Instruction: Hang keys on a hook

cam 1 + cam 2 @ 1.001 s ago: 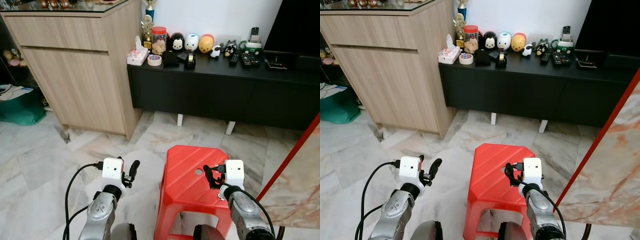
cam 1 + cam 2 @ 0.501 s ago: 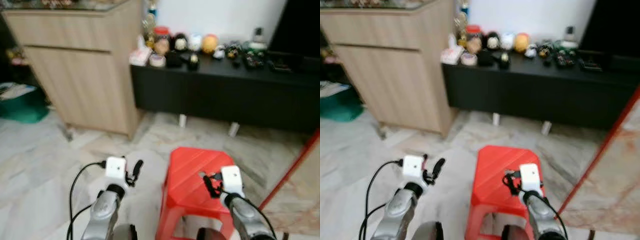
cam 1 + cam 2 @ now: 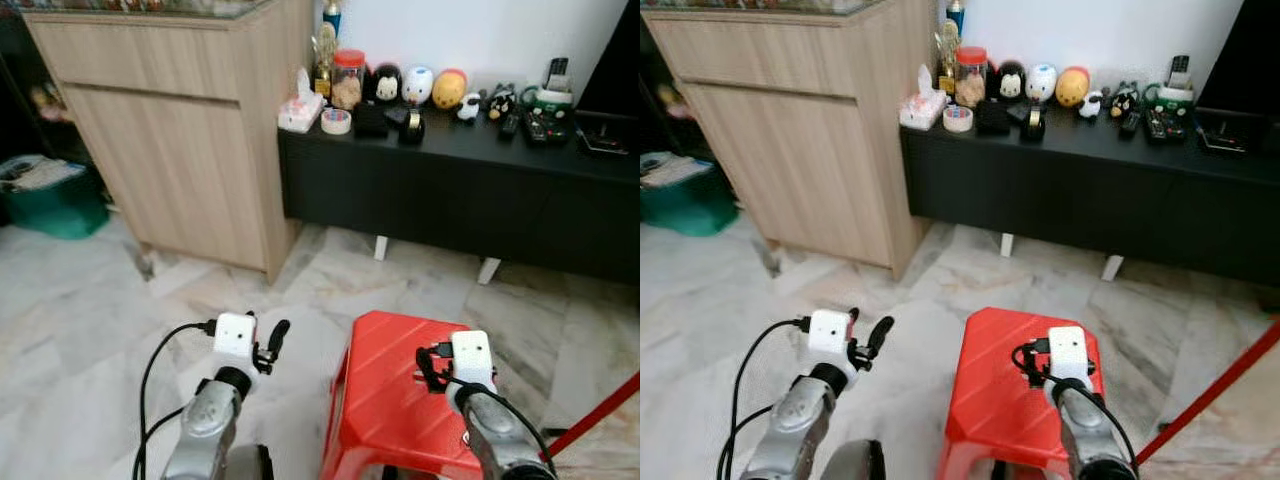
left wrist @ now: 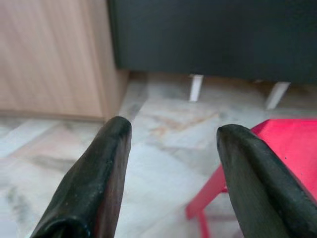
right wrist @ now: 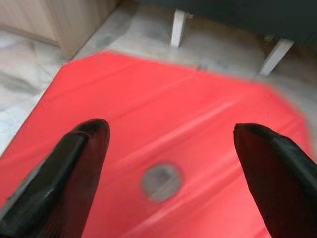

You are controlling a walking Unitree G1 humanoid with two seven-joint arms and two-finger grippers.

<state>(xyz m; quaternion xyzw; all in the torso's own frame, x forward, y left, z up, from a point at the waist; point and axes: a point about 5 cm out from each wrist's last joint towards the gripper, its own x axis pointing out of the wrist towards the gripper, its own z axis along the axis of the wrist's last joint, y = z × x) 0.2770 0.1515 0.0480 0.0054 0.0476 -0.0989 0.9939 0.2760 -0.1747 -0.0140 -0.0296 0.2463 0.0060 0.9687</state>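
keys unseen; left claw [image 4: 171, 173] and right claw [image 5: 173, 173] both spread, empty.

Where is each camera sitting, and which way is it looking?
Left eye and right eye views: on the head, looking forward and down at the red stool, black cabinet and wooden cupboard; both arms show.
Left wrist view: looks along the open left gripper at marble floor.
Right wrist view: looks along the open right gripper down at the stool top.
All views share the stool.
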